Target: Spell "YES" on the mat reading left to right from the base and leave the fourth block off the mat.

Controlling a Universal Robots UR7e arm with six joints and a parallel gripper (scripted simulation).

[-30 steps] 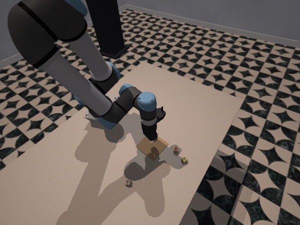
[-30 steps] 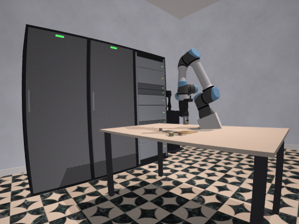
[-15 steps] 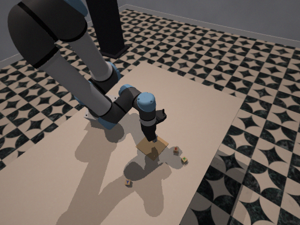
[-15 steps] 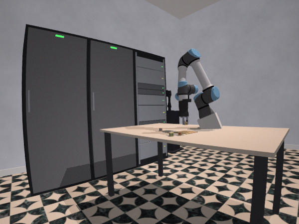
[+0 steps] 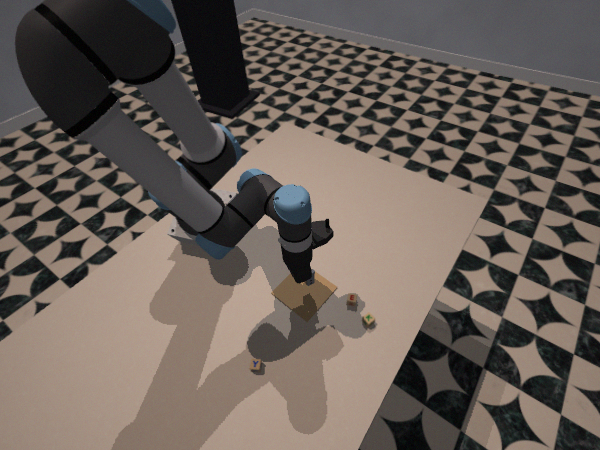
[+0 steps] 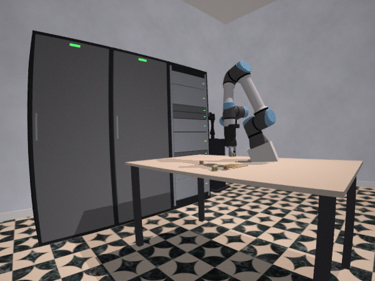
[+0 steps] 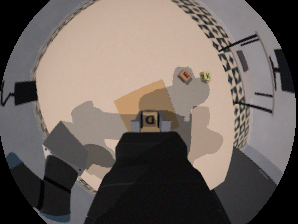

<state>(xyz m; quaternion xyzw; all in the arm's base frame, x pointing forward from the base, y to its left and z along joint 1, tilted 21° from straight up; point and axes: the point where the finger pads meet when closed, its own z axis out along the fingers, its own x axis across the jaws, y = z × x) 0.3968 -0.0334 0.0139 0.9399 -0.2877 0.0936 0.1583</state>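
Note:
My gripper (image 5: 309, 280) (image 6: 232, 152) (image 7: 149, 116) points straight down and is shut on a small wooden block (image 5: 311, 277) (image 7: 150, 119) with a dark letter that I cannot read. It holds the block just above the far part of the brown mat (image 5: 324, 289) (image 6: 239, 165) (image 7: 129, 104). The block with a red E (image 5: 352, 299) (image 6: 225, 167) (image 7: 184, 76) and a block with a green letter (image 5: 369, 319) (image 6: 214, 168) (image 7: 205, 76) lie on the table right of the mat. The block with a blue Y (image 5: 256, 365) (image 6: 201, 162) lies on the table in front of the mat.
The table's right edge (image 5: 430, 310) runs to the right of the green-lettered block. The arm's base (image 6: 262, 151) stands on the table beyond the mat. Dark cabinets (image 6: 94, 131) stand off the table.

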